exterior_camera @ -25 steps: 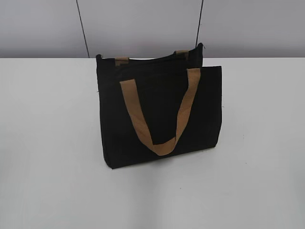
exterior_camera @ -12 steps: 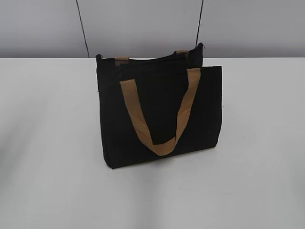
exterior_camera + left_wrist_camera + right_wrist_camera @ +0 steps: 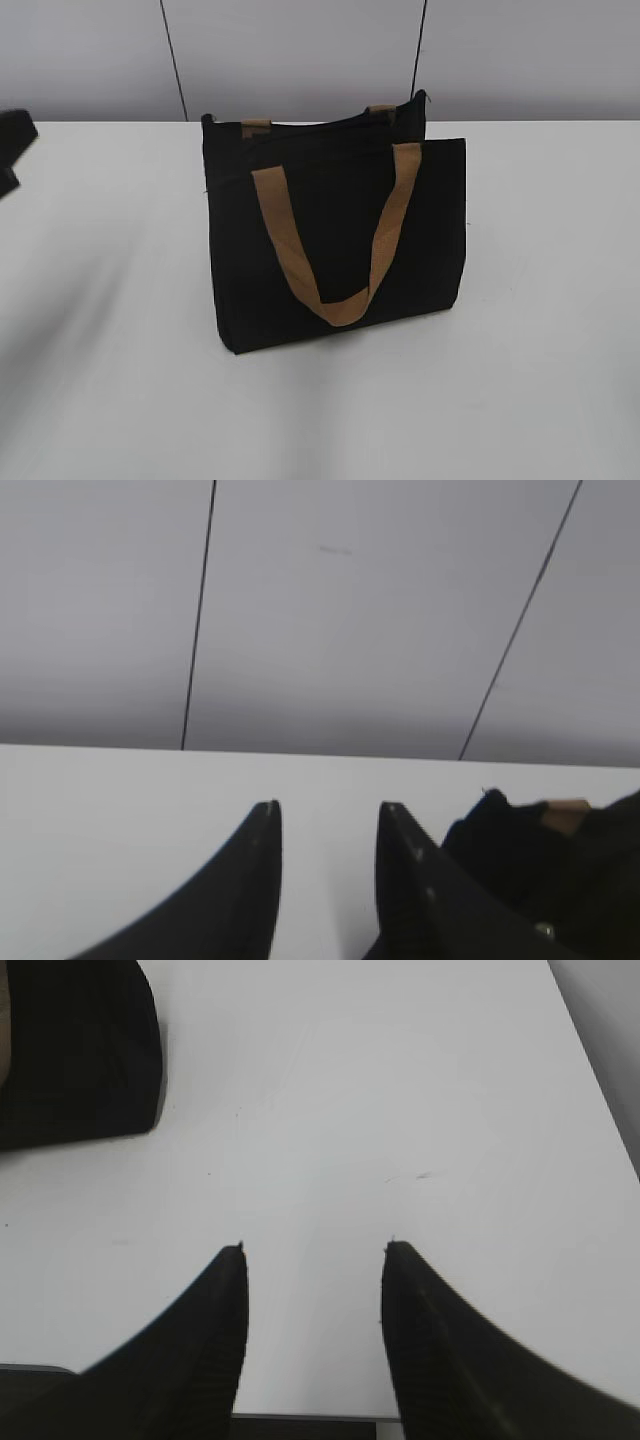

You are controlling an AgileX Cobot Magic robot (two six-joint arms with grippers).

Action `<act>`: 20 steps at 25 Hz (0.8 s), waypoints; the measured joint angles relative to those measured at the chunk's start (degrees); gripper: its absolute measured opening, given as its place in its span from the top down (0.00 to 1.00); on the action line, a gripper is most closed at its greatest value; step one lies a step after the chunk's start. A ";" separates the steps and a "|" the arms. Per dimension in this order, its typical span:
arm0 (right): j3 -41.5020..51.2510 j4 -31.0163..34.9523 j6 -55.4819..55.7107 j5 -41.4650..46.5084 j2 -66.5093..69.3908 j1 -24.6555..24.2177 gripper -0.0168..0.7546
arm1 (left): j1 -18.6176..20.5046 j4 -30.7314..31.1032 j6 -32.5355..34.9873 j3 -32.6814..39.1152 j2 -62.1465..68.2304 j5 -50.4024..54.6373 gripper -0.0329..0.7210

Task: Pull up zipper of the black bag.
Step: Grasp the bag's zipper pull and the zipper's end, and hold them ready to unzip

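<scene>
black bag on white table (image 3: 540,300), grey panelled wall (image 3: 300,50)

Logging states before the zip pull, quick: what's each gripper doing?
Left gripper: open, holding nothing.
Right gripper: open, holding nothing.

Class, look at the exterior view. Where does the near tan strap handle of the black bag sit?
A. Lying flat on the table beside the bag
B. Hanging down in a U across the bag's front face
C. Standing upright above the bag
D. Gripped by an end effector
B: the tan strap handle droops in a U over the front of the black bag, with nothing holding it.
</scene>
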 joint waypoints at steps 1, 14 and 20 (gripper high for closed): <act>0.00 0.00 0.00 0.00 0.00 0.00 0.53 | -0.64 0.48 -0.18 0.68 2.98 -2.58 0.63; 0.00 0.00 0.00 0.00 0.00 0.00 0.53 | -3.87 21.18 -4.36 1.45 34.68 -26.93 0.63; 0.00 0.00 0.00 0.00 0.00 0.00 0.53 | -3.87 24.68 -4.42 -0.31 41.73 -29.38 0.53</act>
